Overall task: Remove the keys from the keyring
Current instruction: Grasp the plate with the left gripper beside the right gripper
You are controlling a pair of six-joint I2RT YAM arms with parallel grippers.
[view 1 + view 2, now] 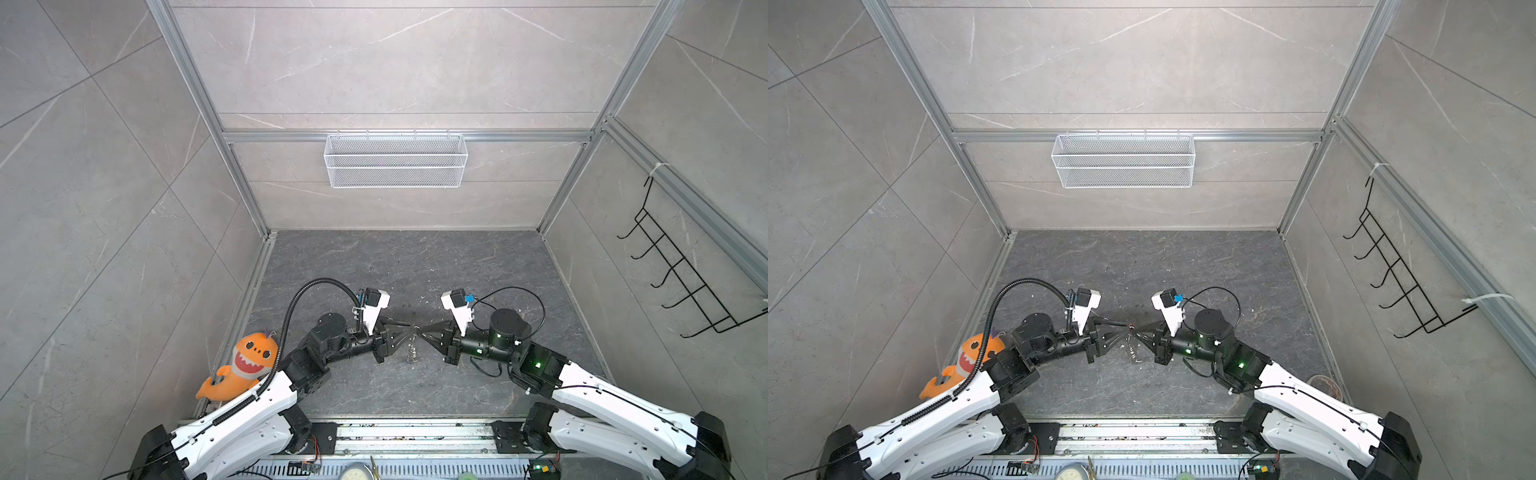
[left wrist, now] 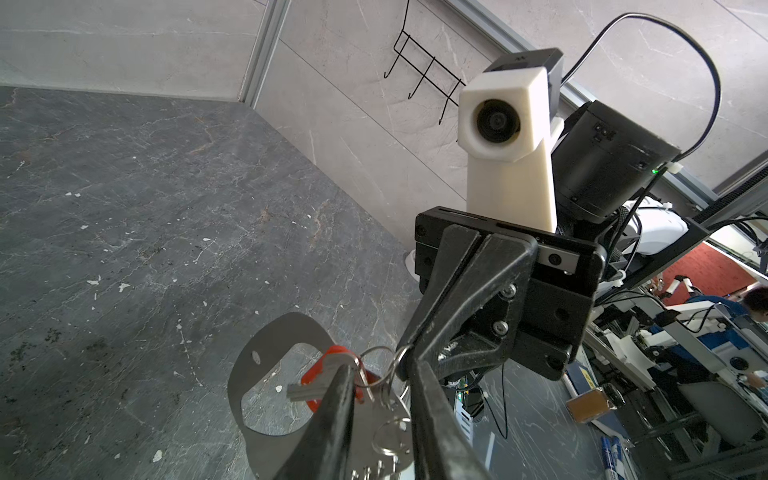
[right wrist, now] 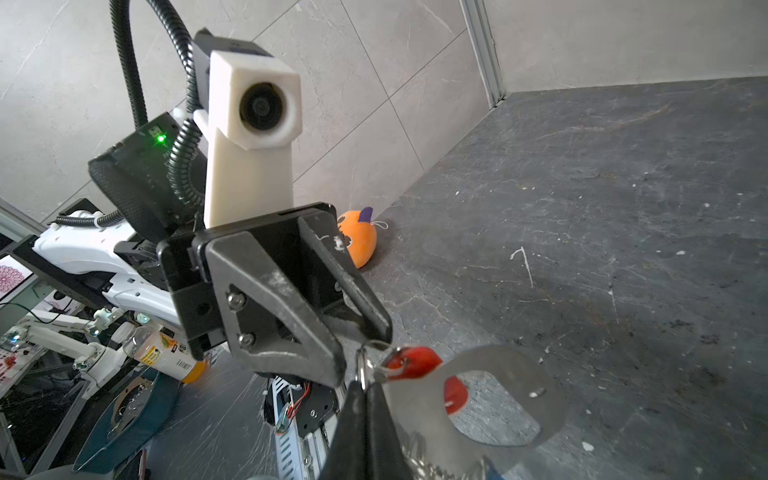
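Both arms reach inward from the near edge, well above the dark grey marbled floor (image 1: 415, 266), and their tips meet at the middle. The right gripper (image 2: 409, 356) is fully closed and pinches a small ring of the flat grey metal keyring (image 2: 257, 365) with an oval hole, which hangs below the tips. The left gripper (image 3: 359, 347) has its jaws slightly apart beside the small metal key with a red plastic tag (image 2: 316, 372); whether it holds the key is not clear.

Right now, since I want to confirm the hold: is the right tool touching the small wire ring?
Touching. The right wrist view shows the right tool shut on the wire ring, its tips pinching the ring with no gap.
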